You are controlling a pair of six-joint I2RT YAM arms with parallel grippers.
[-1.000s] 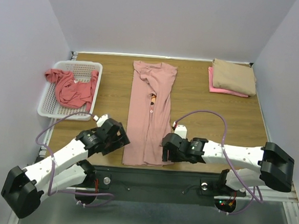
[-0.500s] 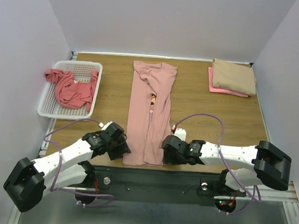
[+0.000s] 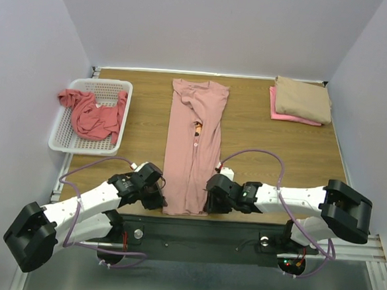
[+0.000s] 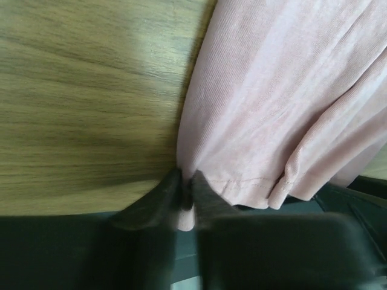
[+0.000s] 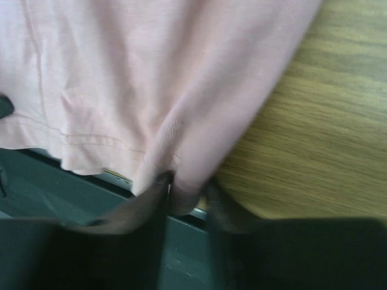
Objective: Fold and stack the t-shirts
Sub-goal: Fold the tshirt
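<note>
— Where's the pink shirt (image 3: 192, 151)?
— Stretched long ahead of both pincers; left pincer (image 4: 186, 192) clamps one hem corner, right pincer (image 5: 186, 194) the other, at the table (image 3: 261, 133) edge; soft, fine-ribbed cloth; grained wood outward.

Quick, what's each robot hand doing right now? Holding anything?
Left gripper: closed on the dusty-pink t-shirt, at its near left hem corner.
Right gripper: closed on the same t-shirt, at its near right hem corner.
</note>
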